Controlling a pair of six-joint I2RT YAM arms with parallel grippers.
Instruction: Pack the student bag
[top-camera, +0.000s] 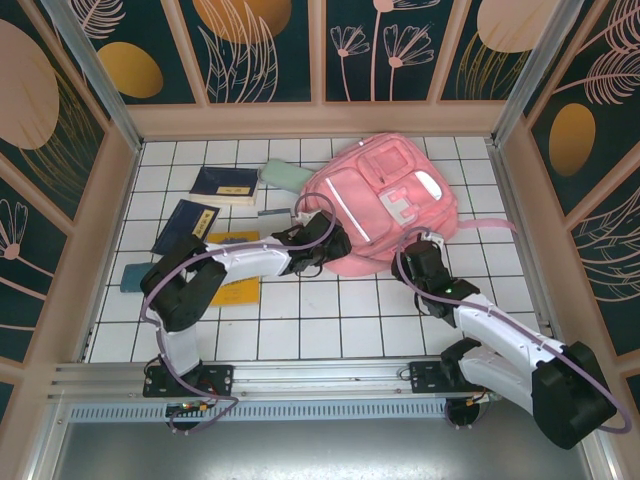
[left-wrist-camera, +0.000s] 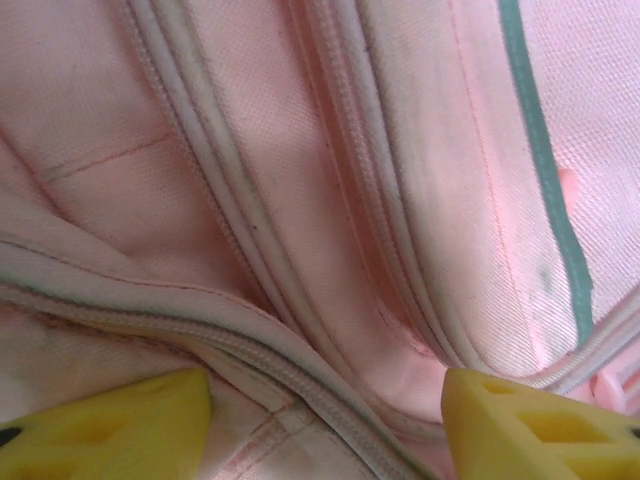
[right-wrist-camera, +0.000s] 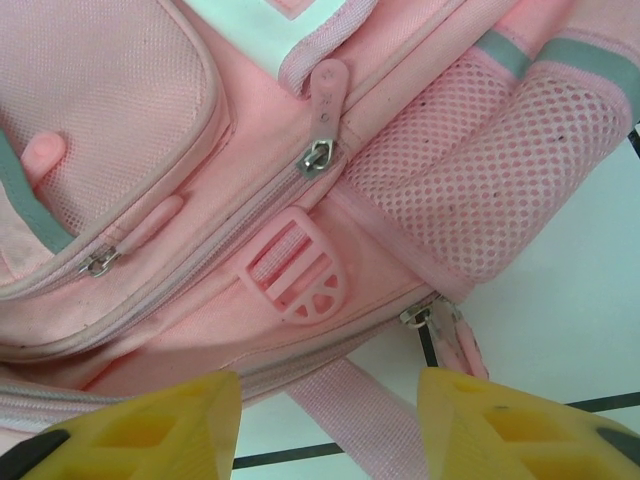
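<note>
Left fingers (top-camera: 325, 248) spread and empty over a zip seam on the student bag (top-camera: 372, 215), which lies flat mid-right on the bench (top-camera: 330, 320); right fingers (top-camera: 420, 256) also apart, empty, near a zip pull (right-wrist-camera: 318, 150): pinch pull squarely, brace fabric, draw along seam.

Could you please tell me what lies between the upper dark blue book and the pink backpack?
Between the dark blue book and the pink backpack lies a pale green flat item, seen in the top external view.
</note>
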